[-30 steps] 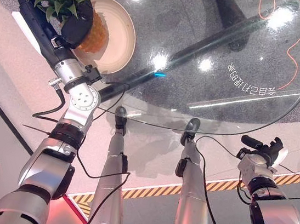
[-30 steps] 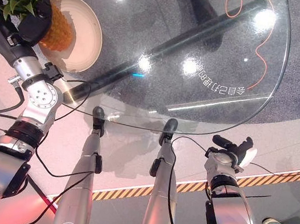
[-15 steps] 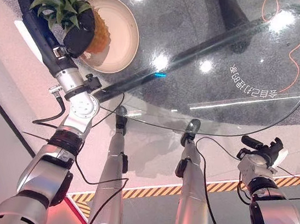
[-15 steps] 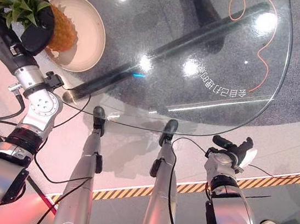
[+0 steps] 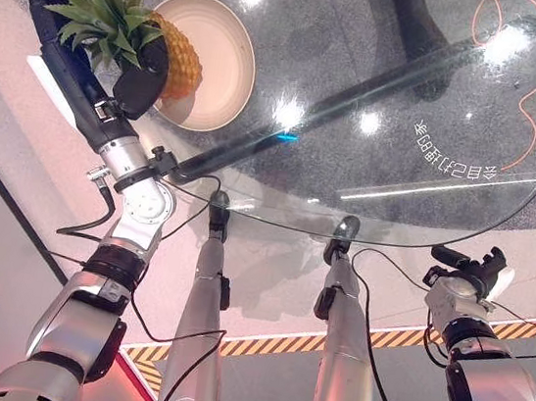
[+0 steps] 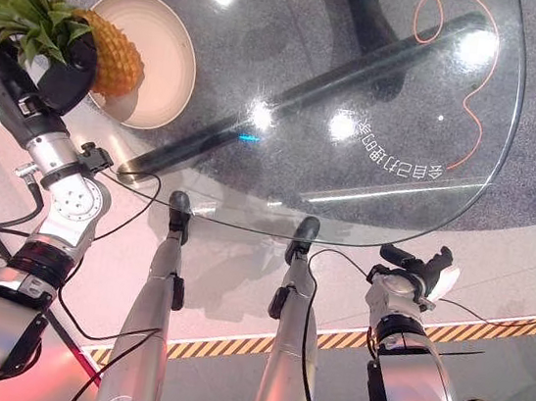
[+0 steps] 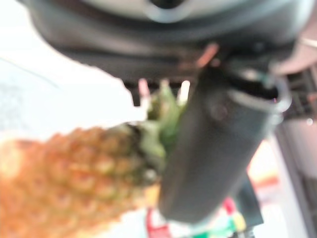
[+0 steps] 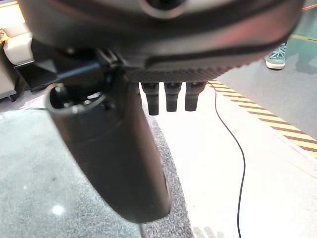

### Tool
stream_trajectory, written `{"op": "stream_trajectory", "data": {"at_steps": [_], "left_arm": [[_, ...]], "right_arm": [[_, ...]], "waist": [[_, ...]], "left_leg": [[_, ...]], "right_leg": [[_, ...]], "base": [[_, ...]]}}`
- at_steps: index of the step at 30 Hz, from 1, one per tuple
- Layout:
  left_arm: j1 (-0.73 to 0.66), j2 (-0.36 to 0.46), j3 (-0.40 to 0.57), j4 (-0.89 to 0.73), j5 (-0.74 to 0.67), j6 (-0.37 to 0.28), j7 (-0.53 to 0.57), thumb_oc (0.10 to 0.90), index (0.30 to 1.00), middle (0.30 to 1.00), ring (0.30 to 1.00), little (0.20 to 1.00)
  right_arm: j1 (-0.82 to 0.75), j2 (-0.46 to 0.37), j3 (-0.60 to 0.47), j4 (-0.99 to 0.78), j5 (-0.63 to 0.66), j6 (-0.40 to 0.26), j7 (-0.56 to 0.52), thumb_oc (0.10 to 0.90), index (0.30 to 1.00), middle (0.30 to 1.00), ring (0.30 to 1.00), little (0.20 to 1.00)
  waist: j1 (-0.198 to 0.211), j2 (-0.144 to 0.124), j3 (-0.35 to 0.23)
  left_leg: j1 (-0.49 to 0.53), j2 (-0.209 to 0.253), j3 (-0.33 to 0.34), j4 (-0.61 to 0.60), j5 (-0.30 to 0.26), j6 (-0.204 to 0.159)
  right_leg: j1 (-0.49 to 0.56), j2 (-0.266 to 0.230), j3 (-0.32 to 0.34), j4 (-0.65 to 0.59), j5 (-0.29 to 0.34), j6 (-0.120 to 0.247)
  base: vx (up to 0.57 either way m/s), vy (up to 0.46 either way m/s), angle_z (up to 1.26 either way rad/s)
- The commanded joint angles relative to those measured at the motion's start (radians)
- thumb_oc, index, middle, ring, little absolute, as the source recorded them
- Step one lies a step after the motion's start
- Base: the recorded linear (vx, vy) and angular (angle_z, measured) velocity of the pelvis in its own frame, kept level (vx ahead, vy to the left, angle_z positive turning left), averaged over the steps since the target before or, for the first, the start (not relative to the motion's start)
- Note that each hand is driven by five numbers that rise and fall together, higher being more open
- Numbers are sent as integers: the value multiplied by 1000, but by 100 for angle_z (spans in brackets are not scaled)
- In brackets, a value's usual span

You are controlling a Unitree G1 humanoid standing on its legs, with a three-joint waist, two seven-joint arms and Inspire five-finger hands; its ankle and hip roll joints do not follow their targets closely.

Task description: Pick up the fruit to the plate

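Gripping pineapple (image 5: 172, 54) over plate (image 5: 221, 66), left hand (image 5: 135, 84)

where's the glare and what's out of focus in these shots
Left eye view: bright ceiling-light spots glare on the glass table, none over the plate. Left wrist view: the pineapple and the left robot hand gripping it are soft, background washed out. Right wrist view: the right robot hand is blurred close up.
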Motion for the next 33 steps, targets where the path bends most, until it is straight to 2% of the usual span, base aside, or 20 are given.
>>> {"op": "stream_trajectory", "data": {"at_steps": [1,17,33], "left_arm": [[-48,39,88,-115,46,-138,-7,800,900,900,900,900],[24,36,92,-252,33,-157,-64,800,900,900,900,900],[38,44,87,-375,35,-138,-109,800,900,900,900,900]], "right_arm": [[86,-74,-33,13,-1,-28,-72,800,900,900,900,900],[110,-70,-49,2,3,-32,-75,800,900,900,900,900],[128,-66,-59,5,6,-40,-73,800,900,900,900,900]], "waist": [[26,-19,-24],[39,-15,-24],[44,-10,-24]], "left_leg": [[-9,-19,12,119,-153,12],[-11,-23,9,118,-151,20],[-13,-32,1,129,-155,25]], "right_leg": [[17,13,-25,-7,-15,14],[20,4,-35,-13,-5,17],[24,1,-37,-8,-6,18]], "base": [[0,0,0],[0,0,0],[0,0,0]]}}
